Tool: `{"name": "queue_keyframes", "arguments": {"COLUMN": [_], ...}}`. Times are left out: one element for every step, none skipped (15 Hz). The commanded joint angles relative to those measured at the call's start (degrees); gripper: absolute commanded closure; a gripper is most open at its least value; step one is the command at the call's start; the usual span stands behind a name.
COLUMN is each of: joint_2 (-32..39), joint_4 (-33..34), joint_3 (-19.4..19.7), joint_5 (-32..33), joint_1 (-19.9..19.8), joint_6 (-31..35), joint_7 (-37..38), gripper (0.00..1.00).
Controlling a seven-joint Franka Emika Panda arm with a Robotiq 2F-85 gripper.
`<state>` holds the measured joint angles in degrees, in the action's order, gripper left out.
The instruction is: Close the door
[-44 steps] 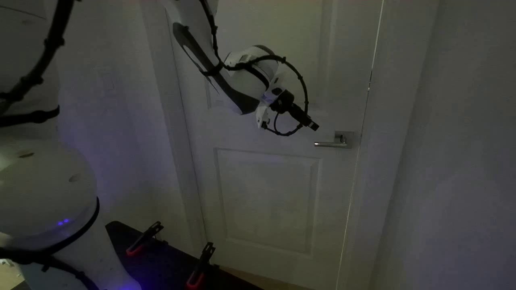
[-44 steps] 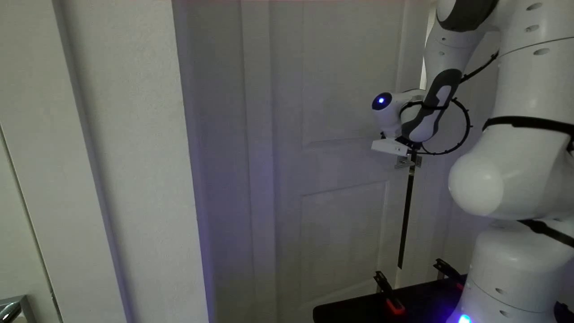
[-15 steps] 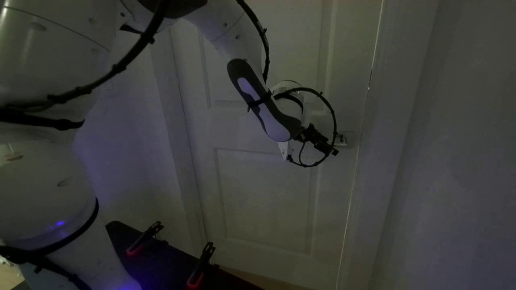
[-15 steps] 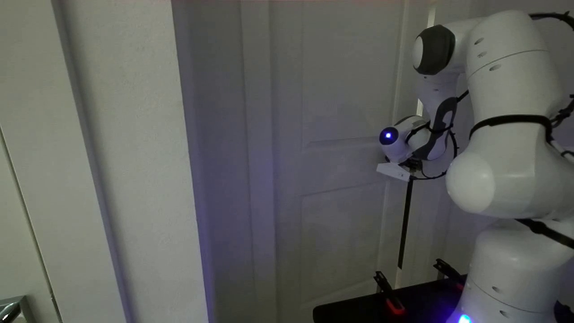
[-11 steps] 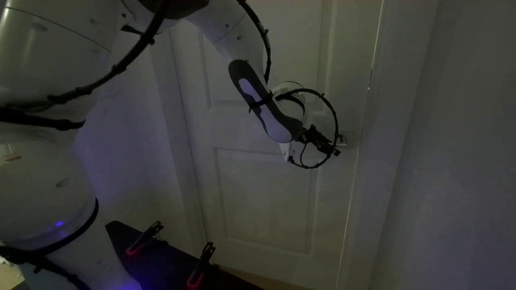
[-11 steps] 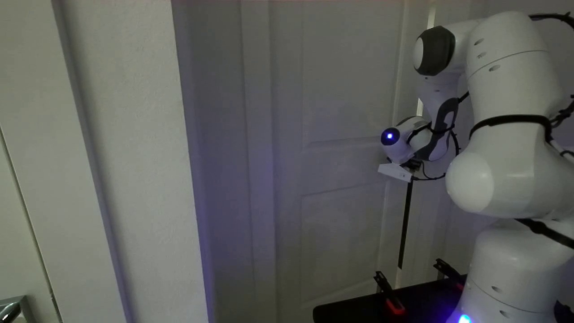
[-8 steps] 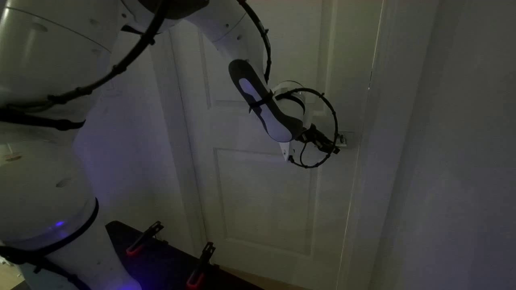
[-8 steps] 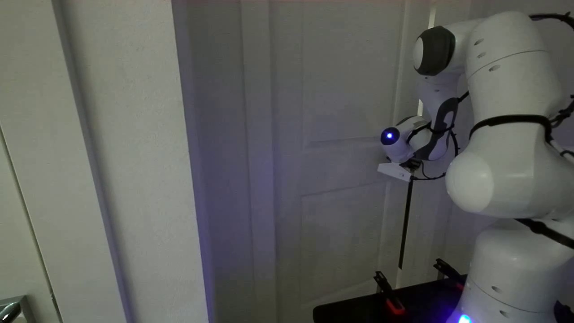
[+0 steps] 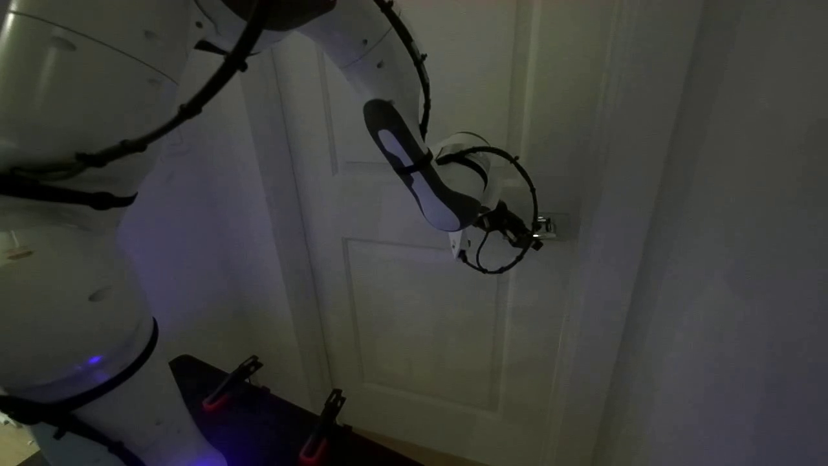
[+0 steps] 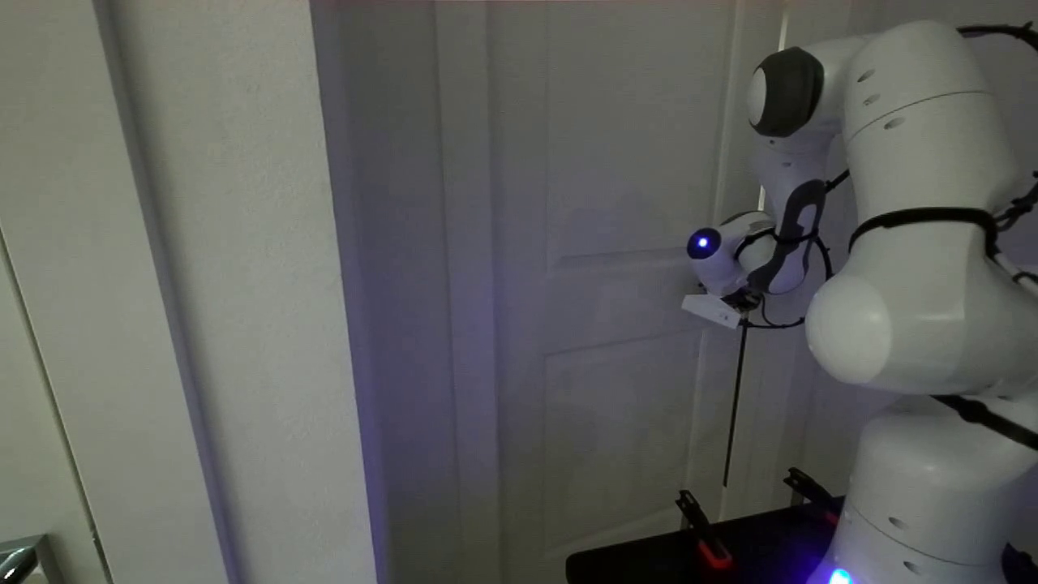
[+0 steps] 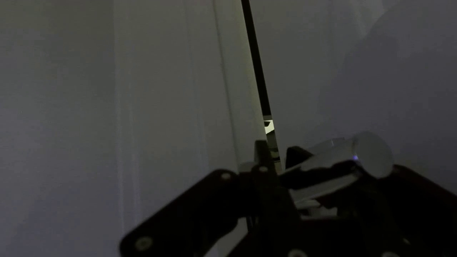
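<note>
The white panelled door [image 9: 427, 323] fills the middle of an exterior view and stands almost flush with its frame. Only a narrow dark gap [image 10: 738, 389] runs down its handle side. In the wrist view that gap shows to the left of the door [image 11: 321, 89]. The silver lever handle [image 9: 545, 228] is partly covered by my gripper [image 9: 535, 243]. Seen from the wrist, my gripper [image 11: 280, 150] has its jaws drawn close together on the handle [image 11: 330, 153], whose bar crosses in front of the right fingertip. Darkness hides the exact contact.
Below the arm, a black tabletop [image 9: 259, 427] carries clamps with red parts, one clamp [image 10: 705, 531] near its edge. A white wall [image 10: 243, 284] and the door frame [image 9: 614, 291] flank the door. Another silver handle [image 10: 28, 560] shows at the lower left corner.
Over three seconds the arm came down and across to the handle. In the last half second the door shifted slightly towards the robot; its gap narrowed and the light along its edge vanished from one exterior view.
</note>
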<state>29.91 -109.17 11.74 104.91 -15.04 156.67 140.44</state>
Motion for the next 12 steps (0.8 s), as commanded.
{"name": "queue_keyframes", "arguments": {"joint_2": [-2.4, -3.1, -3.6, -4.4, -5.1, -6.0, -6.7, -7.9, -9.2, -10.2, -11.2, -12.5], "joint_4": [-4.5, -5.6, -6.4, -7.6, -8.5, -9.8, -10.9, -12.5, -14.1, -15.3, -16.3, -17.8], "joint_3": [-0.1, -0.1, -0.2, -0.2, -0.2, -0.2, -0.2, -0.3, -0.3, -0.5, -0.7, -0.9], "joint_5": [-5.3, -6.5, -7.6, -8.4, -9.1, -9.6, -10.1, -10.2, -10.4, -10.5, -10.9, -11.0], "joint_1": [-0.3, -0.2, -0.2, -0.2, -0.1, -0.1, -0.2, 0.0, 0.3, 0.5, 0.7, 1.2], "joint_6": [1.2, 1.0, 1.1, 1.0, 0.9, 0.8, 0.8, 0.8, 0.7, 0.6, 0.6, 0.3], "joint_7": [-4.8, -5.8, -6.8, -7.6, -8.2, -8.6, -9.0, -9.0, -9.2, -9.3, -9.5, -9.3], "gripper": [0.96, 0.97, 0.96, 0.96, 0.98, 1.0, 1.0, 0.98, 0.98, 0.98, 0.98, 0.98]}}
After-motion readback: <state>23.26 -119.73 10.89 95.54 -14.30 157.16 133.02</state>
